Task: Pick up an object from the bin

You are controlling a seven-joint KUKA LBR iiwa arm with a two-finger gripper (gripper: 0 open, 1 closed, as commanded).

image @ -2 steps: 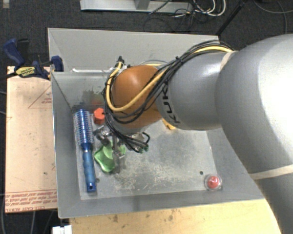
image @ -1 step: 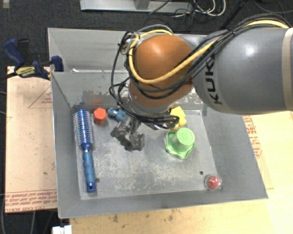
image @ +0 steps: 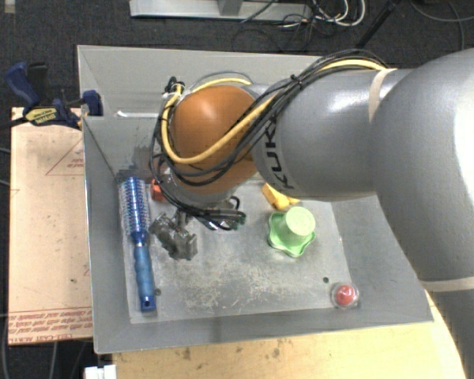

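We log the gripper [image: 178,239] low over the floor of the bin [image: 245,287], beneath its orange wrist cover [image: 209,133]; we cannot tell whether the jaws are spread or pressed together. The nearest thing is the blue hairbrush [image: 139,239], lying lengthwise just beside the jaws on their view-left side, with its bristle head toward the far wall. Off to the jaws' view-right sit a green cup-like piece [image: 291,231] and a yellow piece [image: 275,197] partly under the arm, and a small red ball [image: 345,294] lies farther right, toward the front wall.
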